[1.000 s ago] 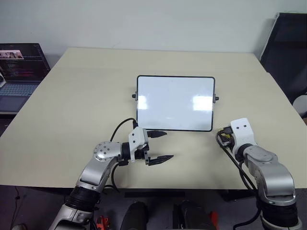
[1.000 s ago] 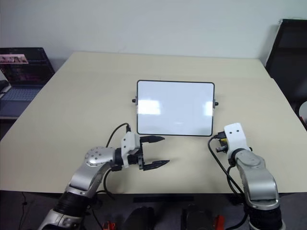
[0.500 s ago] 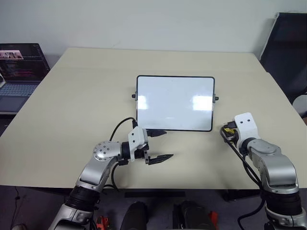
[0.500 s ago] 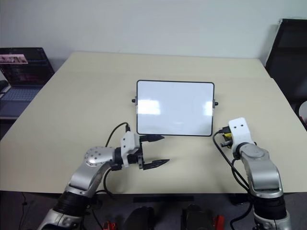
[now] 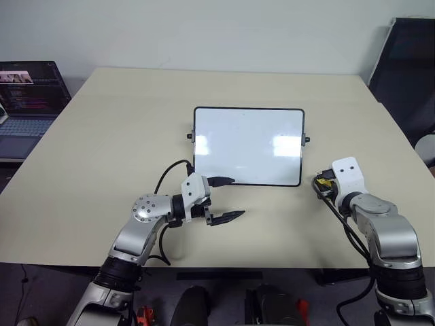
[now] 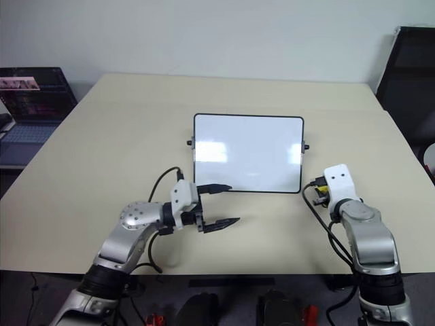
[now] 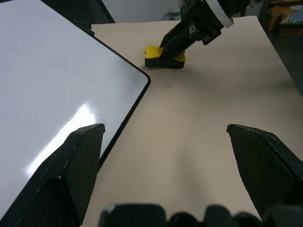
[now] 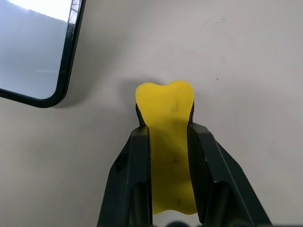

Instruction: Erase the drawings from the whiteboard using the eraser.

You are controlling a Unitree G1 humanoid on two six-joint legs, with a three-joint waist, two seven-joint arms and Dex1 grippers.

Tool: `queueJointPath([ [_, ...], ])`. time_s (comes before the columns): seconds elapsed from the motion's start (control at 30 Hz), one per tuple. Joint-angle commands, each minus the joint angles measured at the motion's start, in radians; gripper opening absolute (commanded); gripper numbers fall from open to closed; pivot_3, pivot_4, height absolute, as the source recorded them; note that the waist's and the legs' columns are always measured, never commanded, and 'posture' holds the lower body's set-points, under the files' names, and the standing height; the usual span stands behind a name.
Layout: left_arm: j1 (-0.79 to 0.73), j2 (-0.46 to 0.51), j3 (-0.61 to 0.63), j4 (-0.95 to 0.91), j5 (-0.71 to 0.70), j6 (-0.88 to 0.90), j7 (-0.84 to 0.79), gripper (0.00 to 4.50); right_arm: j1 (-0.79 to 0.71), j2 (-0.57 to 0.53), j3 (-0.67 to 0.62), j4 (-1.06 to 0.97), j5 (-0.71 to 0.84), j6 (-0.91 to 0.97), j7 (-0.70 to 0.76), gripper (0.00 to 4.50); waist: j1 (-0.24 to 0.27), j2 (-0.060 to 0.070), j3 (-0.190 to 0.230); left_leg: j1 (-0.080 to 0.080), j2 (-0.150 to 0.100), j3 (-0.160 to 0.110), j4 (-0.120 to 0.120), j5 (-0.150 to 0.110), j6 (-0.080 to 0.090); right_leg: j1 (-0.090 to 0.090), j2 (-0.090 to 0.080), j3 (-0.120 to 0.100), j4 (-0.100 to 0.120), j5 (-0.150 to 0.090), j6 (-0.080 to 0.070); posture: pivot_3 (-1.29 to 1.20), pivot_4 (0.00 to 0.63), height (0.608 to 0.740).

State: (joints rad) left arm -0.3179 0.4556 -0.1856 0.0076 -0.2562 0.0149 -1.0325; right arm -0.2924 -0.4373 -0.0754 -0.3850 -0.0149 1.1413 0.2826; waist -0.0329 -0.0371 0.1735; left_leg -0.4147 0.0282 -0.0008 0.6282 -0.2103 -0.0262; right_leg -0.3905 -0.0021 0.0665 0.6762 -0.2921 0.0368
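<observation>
The whiteboard (image 5: 248,146) stands tilted mid-table, its face plain white with glare patches; the drawings are out of view. The eraser (image 8: 165,99), yellow on a black base, rests on the table just right of the board's near right corner (image 7: 163,56). My right gripper (image 8: 168,130) is shut on the eraser, one finger on each long side. My left gripper (image 5: 238,197) stands open and empty, pointing right, just in front of the board's near left edge and apart from it.
An open laptop (image 5: 27,95) sits on a separate desk at the far left. A black chair back (image 5: 408,75) stands beyond the table's right edge. Bare tabletop (image 5: 136,115) surrounds the board.
My right gripper, still shut on the eraser, has shifted a little farther away and to the right. The left gripper has stayed about where it was.
</observation>
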Motion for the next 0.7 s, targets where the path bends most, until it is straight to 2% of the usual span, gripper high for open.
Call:
queueJointPath([
  [0.03, -0.015, -0.001, 0.010, -0.019, -0.004, -0.008, 0.004, 4.50, -0.015, -0.017, -0.012, -0.007, 0.009, -0.017, -0.001, 0.80, 0.000, 0.000, 0.000, 0.000, 0.000, 0.000, 0.000, 0.000, 0.000, 0.000, 0.000, 0.000, 0.000, 0.000, 0.000, 0.00, 0.150, 0.740],
  [0.07, -0.016, -0.001, 0.010, -0.019, -0.005, -0.007, 0.003, 4.50, -0.015, -0.017, -0.012, -0.007, 0.010, -0.016, 0.000, 0.80, 0.000, 0.000, 0.000, 0.000, 0.000, 0.000, 0.000, 0.000, 0.000, 0.000, 0.000, 0.000, 0.000, 0.000, 0.000, 0.00, 0.150, 0.740],
  [0.2, -0.017, 0.000, 0.011, -0.021, -0.006, -0.004, 0.003, 4.50, -0.016, -0.014, -0.014, -0.007, 0.012, -0.015, -0.001, 1.85, 0.000, 0.000, 0.000, 0.000, 0.000, 0.000, 0.000, 0.000, 0.000, 0.000, 0.000, 0.000, 0.000, 0.000, 0.000, 0.00, 0.150, 0.740],
  [0.3, -0.018, 0.001, 0.011, -0.023, -0.007, -0.002, 0.002, 4.50, -0.017, -0.012, -0.014, -0.005, 0.011, -0.015, -0.003, 2.83, 0.000, 0.000, 0.000, 0.000, 0.000, 0.000, 0.000, 0.000, 0.000, 0.000, 0.000, 0.000, 0.000, 0.000, 0.000, 0.00, 0.150, 0.740],
  [0.37, -0.018, 0.001, 0.011, -0.022, -0.006, -0.002, 0.001, 4.50, -0.019, -0.012, -0.014, -0.004, 0.010, -0.016, -0.005, 3.64, 0.000, 0.000, 0.000, 0.000, 0.000, 0.000, 0.000, 0.000, 0.000, 0.000, 0.000, 0.000, 0.000, 0.000, 0.000, 0.00, 0.150, 0.740],
  [0.4, -0.019, 0.001, 0.011, -0.021, -0.006, -0.002, 0.001, 4.50, -0.019, -0.012, -0.014, -0.003, 0.010, -0.016, -0.005, 3.80, 0.000, 0.000, 0.000, 0.000, 0.000, 0.000, 0.000, 0.000, 0.000, 0.000, 0.000, 0.000, 0.000, 0.000, 0.000, 0.00, 0.150, 0.740],
  [0.43, -0.020, 0.001, 0.011, -0.020, -0.006, -0.002, 0.001, 4.50, -0.020, -0.012, -0.015, -0.003, 0.009, -0.017, -0.006, 4.28, 0.000, 0.000, 0.000, 0.000, 0.000, 0.000, 0.000, 0.000, 0.000, 0.000, 0.000, 0.000, 0.000, 0.000, 0.000, 0.00, 0.150, 0.740],
  [0.47, -0.020, 0.001, 0.011, -0.019, -0.006, -0.003, 0.001, 4.50, -0.020, -0.012, -0.016, -0.003, 0.009, -0.018, -0.007, 4.46, 0.000, 0.000, 0.000, 0.000, 0.000, 0.000, 0.000, 0.000, 0.000, 0.000, 0.000, 0.000, 0.000, 0.000, 0.000, 0.00, 0.150, 0.740],
  [0.7, -0.008, 0.005, 0.019, -0.030, -0.011, -0.003, 0.003, 4.50, -0.034, -0.001, -0.041, -0.051, 0.011, 0.018, -0.023, 4.46, 0.000, 0.000, 0.000, 0.000, 0.000, 0.000, 0.000, 0.000, 0.000, 0.000, 0.000, 0.000, 0.000, 0.000, 0.000, 0.00, 0.150, 0.740],
])
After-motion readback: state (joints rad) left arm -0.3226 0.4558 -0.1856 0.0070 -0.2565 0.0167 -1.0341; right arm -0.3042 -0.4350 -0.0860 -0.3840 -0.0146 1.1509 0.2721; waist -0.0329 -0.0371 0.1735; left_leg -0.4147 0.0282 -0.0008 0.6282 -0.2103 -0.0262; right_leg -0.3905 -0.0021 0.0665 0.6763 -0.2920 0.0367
